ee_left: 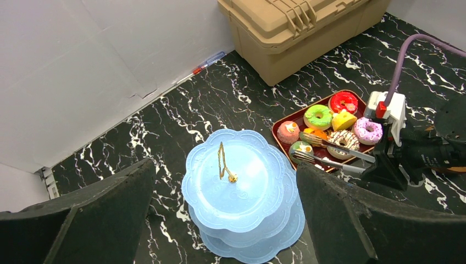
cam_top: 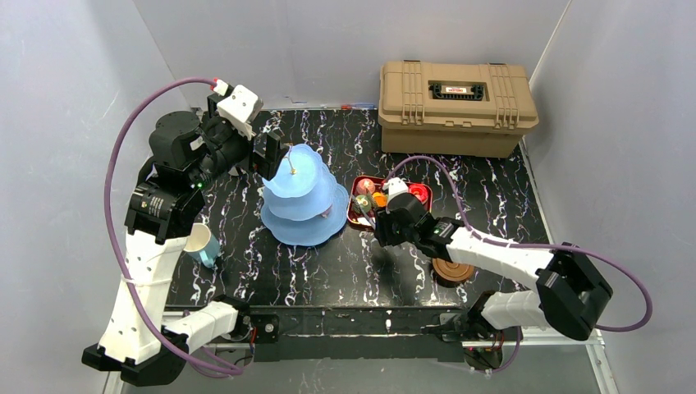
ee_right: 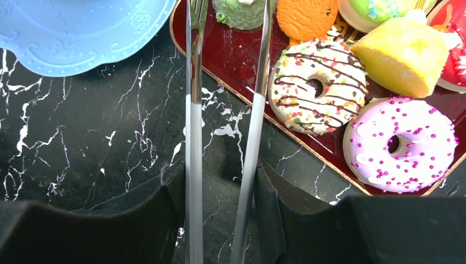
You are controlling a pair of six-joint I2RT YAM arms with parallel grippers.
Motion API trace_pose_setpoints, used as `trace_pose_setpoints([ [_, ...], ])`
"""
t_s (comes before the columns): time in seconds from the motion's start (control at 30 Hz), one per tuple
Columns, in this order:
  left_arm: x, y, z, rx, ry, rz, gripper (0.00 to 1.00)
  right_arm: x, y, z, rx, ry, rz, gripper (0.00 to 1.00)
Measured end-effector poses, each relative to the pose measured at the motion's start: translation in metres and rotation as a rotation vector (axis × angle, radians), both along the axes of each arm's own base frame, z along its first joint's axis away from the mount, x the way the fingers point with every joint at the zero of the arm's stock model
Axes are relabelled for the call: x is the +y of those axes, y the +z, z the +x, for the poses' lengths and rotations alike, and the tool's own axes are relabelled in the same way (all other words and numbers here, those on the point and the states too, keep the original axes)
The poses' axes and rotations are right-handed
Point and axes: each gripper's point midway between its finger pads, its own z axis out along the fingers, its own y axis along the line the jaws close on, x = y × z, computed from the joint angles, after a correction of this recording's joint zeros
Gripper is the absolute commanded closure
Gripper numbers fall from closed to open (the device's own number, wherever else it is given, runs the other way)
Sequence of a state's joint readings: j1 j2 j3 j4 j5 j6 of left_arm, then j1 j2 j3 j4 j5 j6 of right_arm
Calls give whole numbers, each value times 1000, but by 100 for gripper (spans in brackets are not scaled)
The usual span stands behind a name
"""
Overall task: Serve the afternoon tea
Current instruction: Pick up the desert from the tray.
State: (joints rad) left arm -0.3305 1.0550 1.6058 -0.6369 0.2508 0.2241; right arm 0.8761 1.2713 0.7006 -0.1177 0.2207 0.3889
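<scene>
- Right jaws are clamping the metal tongs [ee_right: 192, 137] near the handle end. One finger is pressing on each blade, and the blades are running forward side by side.
- Tong tips are sitting over the near corner of the dark red tray [ee_right: 231, 60], at the green-topped cake [ee_left: 301, 147]. I cannot tell if they are touching it.
- Left jaws are standing wide open with nothing between them. They are hanging high over the light blue three-tier stand [ee_left: 236, 181], one finger showing on each side of it in the left wrist view.
- The stand is sitting upright near the middle of the black marbled worktop [cam_top: 345, 271], just beside the tray's left edge, with its gold loop handle [ee_left: 224, 164] pointing up.
- These sweets are lying on the tray:
  - chocolate-drizzled white donut [ee_right: 317, 85]
  - pink sprinkled donut [ee_right: 400, 144]
  - yellow cake wedge [ee_right: 404, 52]
  - orange biscuit [ee_right: 305, 17]
  - green-iced donut [ee_left: 319, 116]
  - red-iced donut [ee_left: 344, 102]
  - pink cake [ee_left: 288, 132]
- The white-and-teal cup [cam_top: 201, 245] is standing upright on the worktop's left side, close against the left arm and well apart from the stand.
- The brown saucers [cam_top: 452, 271] are sitting near the front right, partly hidden under the right forearm.
- The tan plastic case [cam_top: 456, 107] is standing closed at the far right corner.
</scene>
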Motion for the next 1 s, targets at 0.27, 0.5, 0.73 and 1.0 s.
trace_pose_setpoints([
  [0.27, 0, 0, 0, 0, 0, 0, 2, -1, -17, -1, 39, 10, -22, 48],
  [0.5, 0, 0, 0, 0, 0, 0, 2, 0, -22, -7, 71, 38, -26, 48],
  [0.73, 0, 0, 0, 1, -1, -1, 2, -7, -21, -18, 103, 74, -54, 48],
  [1.0, 0, 0, 0, 4, 0, -7, 2, -2, -4, -8, 158, 94, -138, 47],
])
